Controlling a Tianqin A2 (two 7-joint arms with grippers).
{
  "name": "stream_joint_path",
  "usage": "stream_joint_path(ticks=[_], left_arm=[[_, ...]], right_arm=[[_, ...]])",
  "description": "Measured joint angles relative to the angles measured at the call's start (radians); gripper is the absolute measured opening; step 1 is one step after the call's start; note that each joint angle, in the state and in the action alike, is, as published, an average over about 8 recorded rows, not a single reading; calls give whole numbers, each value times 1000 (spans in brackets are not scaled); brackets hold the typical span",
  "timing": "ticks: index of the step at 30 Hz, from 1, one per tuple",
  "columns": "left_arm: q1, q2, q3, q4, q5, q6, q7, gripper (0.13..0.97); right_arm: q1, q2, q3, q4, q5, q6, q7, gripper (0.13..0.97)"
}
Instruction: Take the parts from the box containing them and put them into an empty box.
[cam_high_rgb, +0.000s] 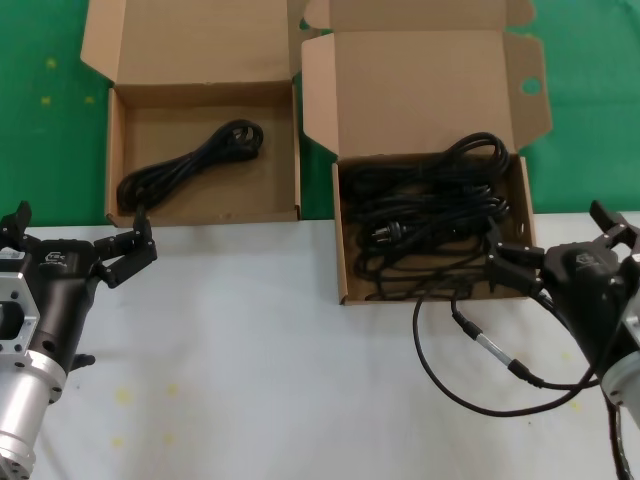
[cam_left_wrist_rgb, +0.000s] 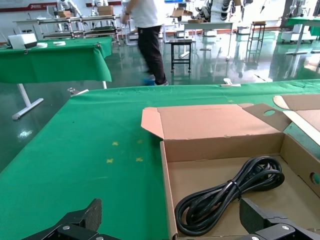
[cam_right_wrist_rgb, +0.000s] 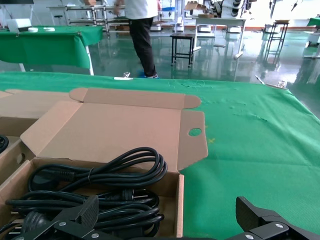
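- The left gripper (cam_high_rgb: 78, 243) is seen at the lower left of the head view, over the white tabletop (cam_high_rgb: 260, 380), with its jaws spread wide and nothing held between them.
- The wide box (cam_high_rgb: 205, 215), at the upper left, is shown with its plain lid folded back; one coiled black power cord (cam_high_rgb: 190, 160) is laid diagonally across its floor.
- In the left wrist view the same cord (cam_left_wrist_rgb: 230, 197) is seen resting inside that box (cam_left_wrist_rgb: 167, 200), beyond the open fingertips (cam_left_wrist_rgb: 87, 215).
- The box with the oval hole in its lid flap (cam_high_rgb: 343, 240) is placed right of centre, a little apart from the wide box, and is filled with a tangle of cords (cam_high_rgb: 430, 215).
- A thin black cable with a silver connector (cam_high_rgb: 490, 350) is looped on the tabletop below that box.
- The right gripper (cam_high_rgb: 560, 240) is positioned at the right edge, at the full box's near right corner, jaws parted and empty.
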Motion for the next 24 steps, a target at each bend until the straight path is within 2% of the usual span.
stream_joint_path(ticks=[24], left_arm=[[0,0,0,0,0,0,0,966]], right_arm=[[0,0,0,0,0,0,0,966]])
